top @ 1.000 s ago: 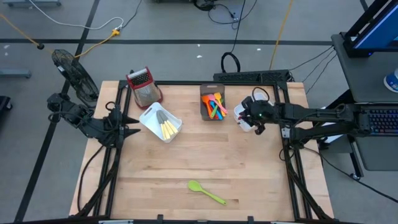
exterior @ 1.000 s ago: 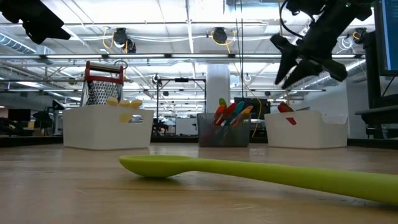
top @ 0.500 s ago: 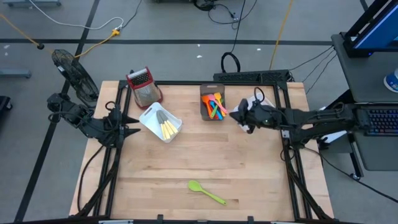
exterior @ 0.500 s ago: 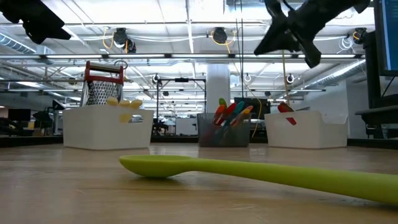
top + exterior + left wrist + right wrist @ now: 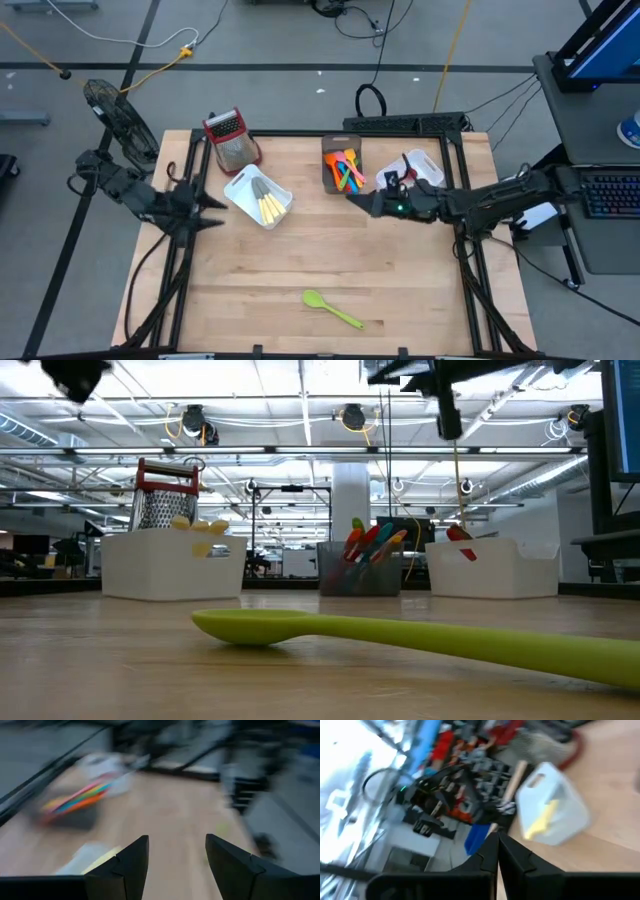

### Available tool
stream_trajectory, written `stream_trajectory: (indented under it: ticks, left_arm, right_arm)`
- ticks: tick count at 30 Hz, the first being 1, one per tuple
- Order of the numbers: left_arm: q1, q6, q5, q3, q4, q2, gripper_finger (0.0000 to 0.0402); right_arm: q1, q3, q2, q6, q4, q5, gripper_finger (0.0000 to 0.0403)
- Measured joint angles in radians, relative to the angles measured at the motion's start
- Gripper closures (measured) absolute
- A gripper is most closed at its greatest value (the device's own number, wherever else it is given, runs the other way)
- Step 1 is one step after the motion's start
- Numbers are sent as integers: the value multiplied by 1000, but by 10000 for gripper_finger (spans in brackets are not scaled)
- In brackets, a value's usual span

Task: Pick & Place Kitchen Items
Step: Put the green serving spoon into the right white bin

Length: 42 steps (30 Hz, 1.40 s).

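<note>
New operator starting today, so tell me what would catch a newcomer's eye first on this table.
The lone green spoon lies on bare wood near the table's front edge. At the back, a dark bin bristles with bright utensils, with a white bin of yellow-handled knives left of it beside a red-topped grater. The right tool hangs shut in front of the dark bin; the left tool waits open at the left edge.

Glossy plastic green spoon (image 5: 400,638) on pale wood table (image 5: 400,280).
</note>
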Motion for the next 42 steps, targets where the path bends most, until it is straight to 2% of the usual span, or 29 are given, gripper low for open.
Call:
stream_trajectory:
  ticks: [4,7,10,12,15,18,22,28,31,39,42]
  left_arm:
    - [0,192,232,-22,192,0,201]
    - [-1,233,341,-68,291,0,201]
    - [0,204,344,-133,363,-1,201]
    - [0,197,341,-176,420,-1,201]
    - [0,186,350,-219,474,-3,201]
    - [0,187,363,-228,471,-3,201]
    - [2,227,363,-228,460,-23,201]
    - [46,248,362,-228,385,-112,201]
    - [75,242,362,-228,340,-161,201]
    - [120,227,370,-280,359,-224,201]
    - [126,201,379,-303,372,-225,201]
  right_arm:
    - [27,0,50,-83,127,-52,397]
    - [25,0,81,-85,173,-172,397]
    - [13,0,118,-121,240,-349,397]
    - [13,0,145,-167,312,-419,397]
    - [39,0,176,-350,416,-452,397]
    - [72,17,187,-507,421,-467,397]
    - [110,78,188,-602,294,-396,397]
    - [188,257,199,-771,-121,-238,397]
    - [212,345,239,-816,-266,-191,397]
    - [254,521,414,-763,-460,-189,381]
    - [271,557,467,-755,-509,-221,366]
